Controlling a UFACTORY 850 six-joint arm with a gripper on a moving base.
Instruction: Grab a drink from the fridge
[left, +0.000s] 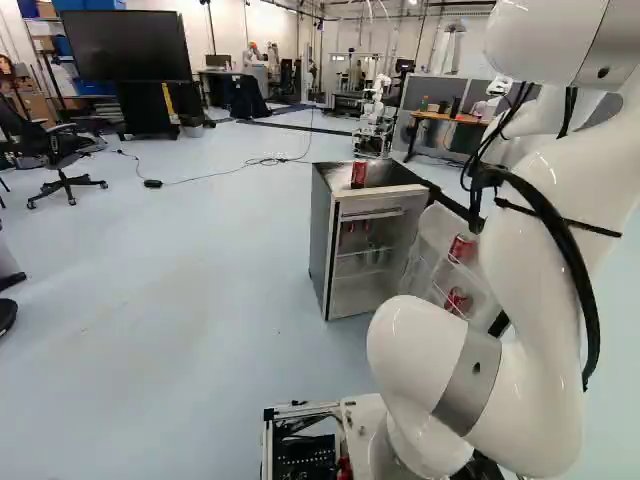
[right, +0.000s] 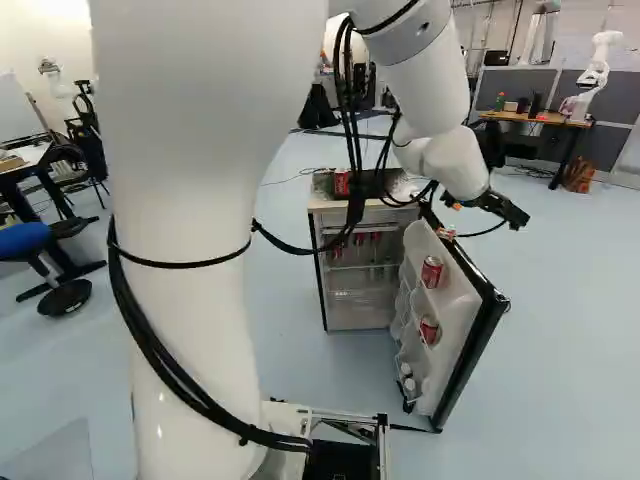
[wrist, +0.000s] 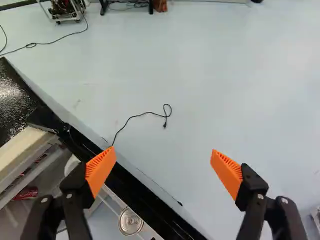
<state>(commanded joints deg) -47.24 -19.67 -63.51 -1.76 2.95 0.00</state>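
In the right base view my gripper (right: 498, 208) is above the top of the open fridge door (right: 462, 330). The wrist view has the gripper (wrist: 162, 159) with its fingers wide apart and nothing between them; one finger overlaps the door's black edge. The small fridge (left: 322, 240) stands open. Its door holds a red can (right: 432, 271) higher up and another red can (right: 429, 330) lower down. A red can (left: 359, 174) is on the fridge top. Red cans (right: 375, 238) show inside, under the top shelf. Beside one finger, a can's round lid (wrist: 130, 221) appears in the door.
A black cable (wrist: 145, 114) lies on the floor beyond the door. Another robot (right: 598, 70) stands by a wooden desk (right: 535, 118) at the back. An office chair (left: 65, 165) and a large screen (left: 125, 45) are at the left of the left base view.
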